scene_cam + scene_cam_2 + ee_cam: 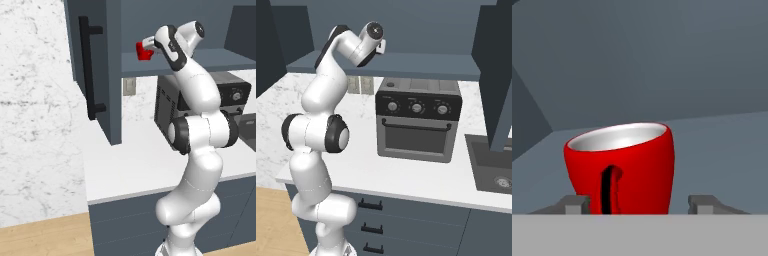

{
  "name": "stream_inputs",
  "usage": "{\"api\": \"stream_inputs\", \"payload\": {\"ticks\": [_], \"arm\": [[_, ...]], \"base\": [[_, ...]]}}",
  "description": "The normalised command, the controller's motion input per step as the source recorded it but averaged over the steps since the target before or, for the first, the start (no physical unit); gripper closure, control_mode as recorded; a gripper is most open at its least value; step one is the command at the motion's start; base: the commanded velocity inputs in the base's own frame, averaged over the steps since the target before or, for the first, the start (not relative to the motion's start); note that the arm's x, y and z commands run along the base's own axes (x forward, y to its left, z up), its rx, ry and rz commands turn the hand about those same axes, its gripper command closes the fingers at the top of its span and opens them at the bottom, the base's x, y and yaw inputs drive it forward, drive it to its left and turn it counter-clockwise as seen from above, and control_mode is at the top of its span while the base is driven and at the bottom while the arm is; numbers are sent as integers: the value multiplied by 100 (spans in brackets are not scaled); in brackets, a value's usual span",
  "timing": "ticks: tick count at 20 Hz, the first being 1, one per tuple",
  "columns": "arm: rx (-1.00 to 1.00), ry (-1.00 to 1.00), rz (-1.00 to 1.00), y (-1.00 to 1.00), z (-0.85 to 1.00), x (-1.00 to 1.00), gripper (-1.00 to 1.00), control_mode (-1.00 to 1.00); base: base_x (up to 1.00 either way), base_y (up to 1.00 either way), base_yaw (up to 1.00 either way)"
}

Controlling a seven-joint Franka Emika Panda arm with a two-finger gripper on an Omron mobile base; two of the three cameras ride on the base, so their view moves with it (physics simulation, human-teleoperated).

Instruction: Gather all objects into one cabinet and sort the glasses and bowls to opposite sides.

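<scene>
Left base view: set behind the arm on its left, facing forward and down, at middle range. Covers the open cabinet [95,70], the white bench [135,160] below the tool, and the oven [220,95].

Right base view: set behind the arm on its right, same facing and range. Shares the arm, bench [421,175], oven [418,120] and the cabinet shelf [421,65] with the left view.

Hand view: mounted on the hand, looking along the tool [632,205], very close to the red mug [624,167] just ahead of it on the shelf.
</scene>
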Motion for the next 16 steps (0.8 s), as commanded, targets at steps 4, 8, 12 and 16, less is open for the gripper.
{"api": "stream_inputs", "payload": {"ticks": [4,8,12,16], "arm": [[0,-4,0,0,-7,0,100,-100],[0,-6,0,0,-7,-6,100,-100],[0,-9,2,0,-5,-32,100,-100],[0,-14,4,0,0,-95,100,-100]], "base": [[0,0,0],[0,0,0],[0,0,0],[0,0,0]]}}
